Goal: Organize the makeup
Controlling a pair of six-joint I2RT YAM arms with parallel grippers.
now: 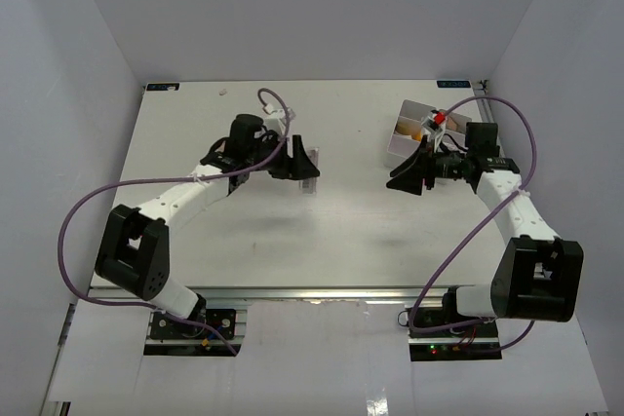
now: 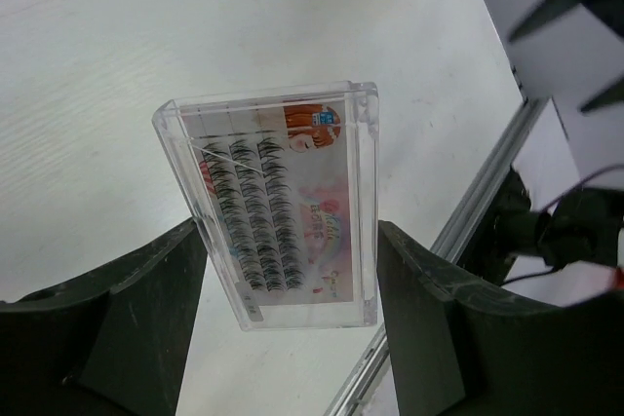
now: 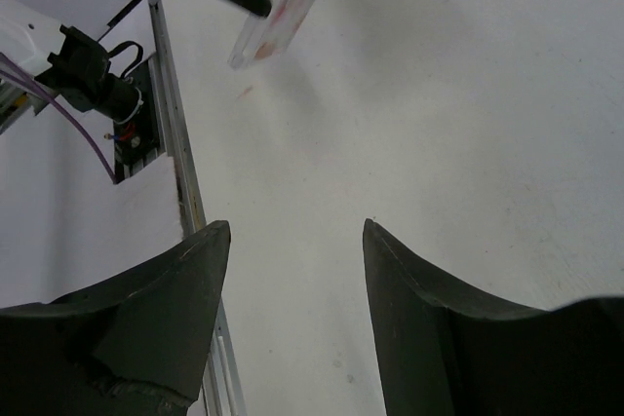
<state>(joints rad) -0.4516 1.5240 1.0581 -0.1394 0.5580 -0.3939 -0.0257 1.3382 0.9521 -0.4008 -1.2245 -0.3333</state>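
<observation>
- While the left hand (image 2: 291, 245) grips a clear lash case (image 2: 283, 211), its fingers pressed against both long edges, the case hangs tilted over the bare middle of the desk (image 1: 341, 241) and looks to be off the surface.
- The right hand (image 3: 294, 231) is spread wide with nothing between its fingers. It hovers just in front of the white tray (image 1: 398, 148) at the far right of the desk.
- The step in hand looks like the carry: bringing the case over to the tray, which is well apart from it. The tray holds a few small things, but which compartments are free is too small to tell.
- The next move calls for a level sweep to the right, then lowering the flat case into a compartment wide enough for it. The right hand stands in that path, so it would need to give way or take the case over.
</observation>
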